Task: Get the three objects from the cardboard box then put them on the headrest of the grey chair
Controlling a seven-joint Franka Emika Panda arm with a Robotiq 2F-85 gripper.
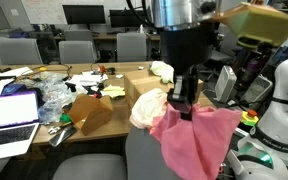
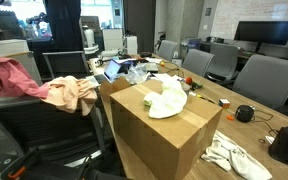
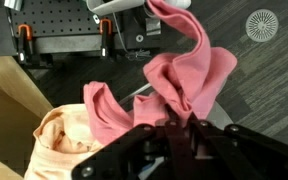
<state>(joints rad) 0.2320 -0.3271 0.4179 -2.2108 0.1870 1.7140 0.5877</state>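
Noted the tool [image 3: 179, 128] at bottom centre of the wrist view, pinched shut on the pink cloth [image 3: 189, 85]. Saw the peach cloth [image 3: 59, 140] at lower left, draped over the top of the grey chair [image 1: 134, 160] in an exterior view. Spotted the cardboard box [image 1: 134, 88] behind, mid-frame, with the white cloth [image 1: 162, 70] lying on it.

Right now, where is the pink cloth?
In an exterior view the pink cloth hangs from the closed gripper, just picture-right of the peach cloth.
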